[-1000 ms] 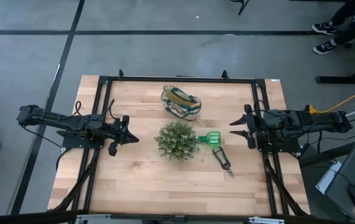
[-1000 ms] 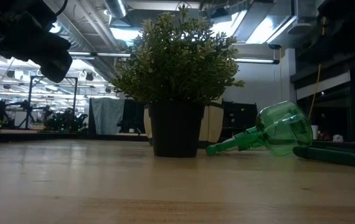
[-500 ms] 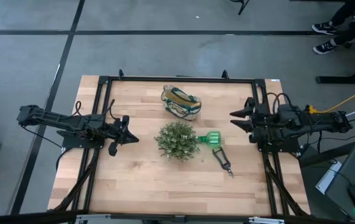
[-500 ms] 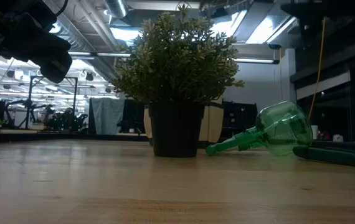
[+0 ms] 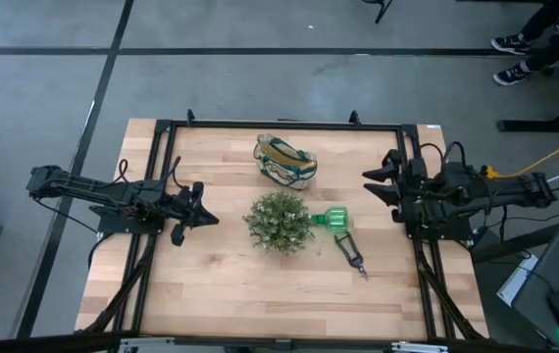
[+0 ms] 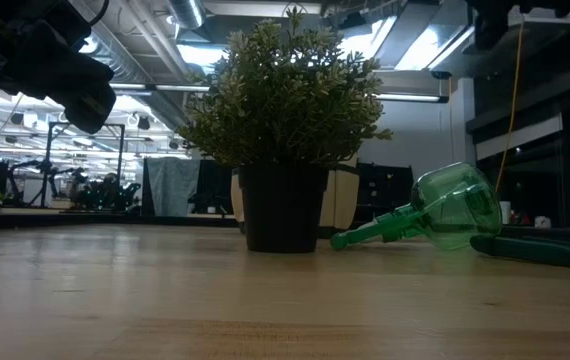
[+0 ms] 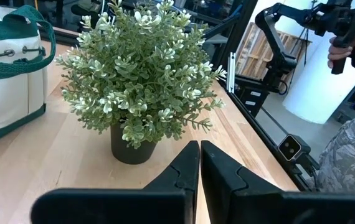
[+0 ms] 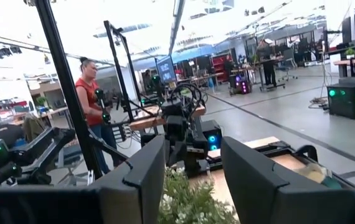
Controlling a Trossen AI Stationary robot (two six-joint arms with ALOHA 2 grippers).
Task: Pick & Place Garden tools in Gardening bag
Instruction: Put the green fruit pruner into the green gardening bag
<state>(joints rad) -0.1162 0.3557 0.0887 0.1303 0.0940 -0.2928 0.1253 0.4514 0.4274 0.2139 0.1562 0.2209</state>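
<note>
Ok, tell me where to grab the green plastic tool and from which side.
Grip the narrow stem of the green plastic tool, near the plant, coming from above. It lies on its side, and its round bulb looks too wide. The right end effector, open, is nearer.

On the table (image 5: 221, 294) the plant (image 5: 279, 222) stands at the centre, with the gardening bag (image 5: 285, 161) at its 12 o'clock, near it but apart. The plastic tool (image 5: 333, 220) lies just at the plant's 3 o'clock, and the pruning shears (image 5: 352, 252) stretch away from that tool toward 5 o'clock. The left gripper (image 5: 189, 208) is at the plant's 9 o'clock, well apart, and the right gripper (image 5: 381, 186) is out toward 2 o'clock, beyond the plastic tool.
</note>
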